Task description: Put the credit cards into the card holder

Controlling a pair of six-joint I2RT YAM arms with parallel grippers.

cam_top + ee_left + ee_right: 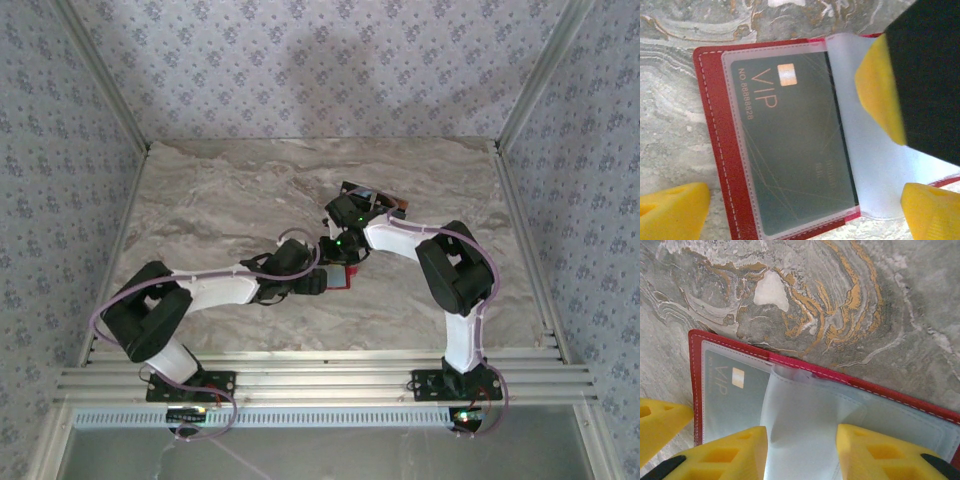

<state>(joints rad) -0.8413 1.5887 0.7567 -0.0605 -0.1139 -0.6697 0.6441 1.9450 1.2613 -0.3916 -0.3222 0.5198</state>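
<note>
The red card holder [710, 140] lies open on the marbled counter [670, 100], filling the middle of the left wrist view. A black credit card [795, 150] marked "VIP", with a gold chip, sits inside its clear pocket on the left half of the frame. A translucent plastic sleeve [875, 170] stands to the right of the card.

The left gripper [800, 210] has its jaws released and spread wide, one yellow finger at the lower left corner and the other at the lower right, with the holder between them. A yellow finger [880, 95] of the right gripper rests on the sleeve at the upper right.

In the right wrist view the right gripper [800, 452] sits at the bottom edge with its jaws partly apart and the sleeve [805, 415] rising between them; I cannot tell whether they grasp it.

From the top camera the card holder [343, 277] is at the centre of the counter, where both arms meet.
</note>
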